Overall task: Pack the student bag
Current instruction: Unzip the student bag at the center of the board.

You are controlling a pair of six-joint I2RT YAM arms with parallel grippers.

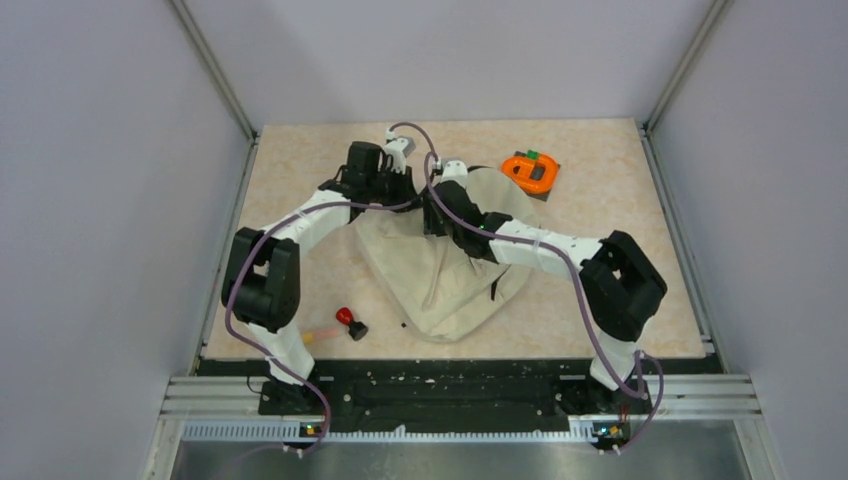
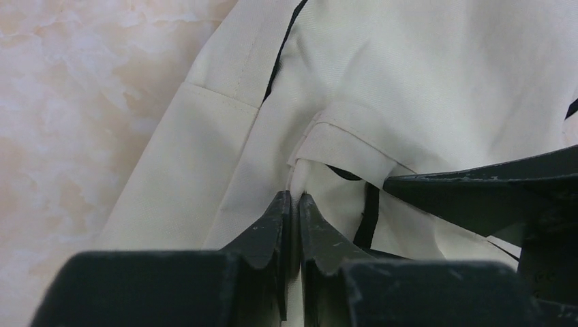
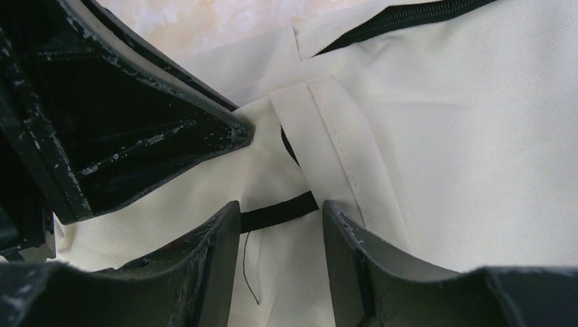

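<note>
The student bag (image 1: 440,275), a big soft cream backpack with black zipper lines, lies crumpled in the middle of the table. Both arms reach over its far end. My left gripper (image 2: 294,199) is shut on a raised fold of the bag's cream fabric (image 2: 307,146), beside a black strap (image 2: 370,214). My right gripper (image 3: 281,206) is right next to it and stands open over the bag. Cream cloth and a black strap (image 3: 279,212) lie between its fingers. A beige strap (image 3: 334,157) runs past its right finger.
An orange and black object (image 1: 528,171) with a green spot lies on the table behind the bag to the right. A small red and black item (image 1: 350,322) and a pale orange stick (image 1: 320,335) lie left of the bag's near end. Grey walls enclose the table.
</note>
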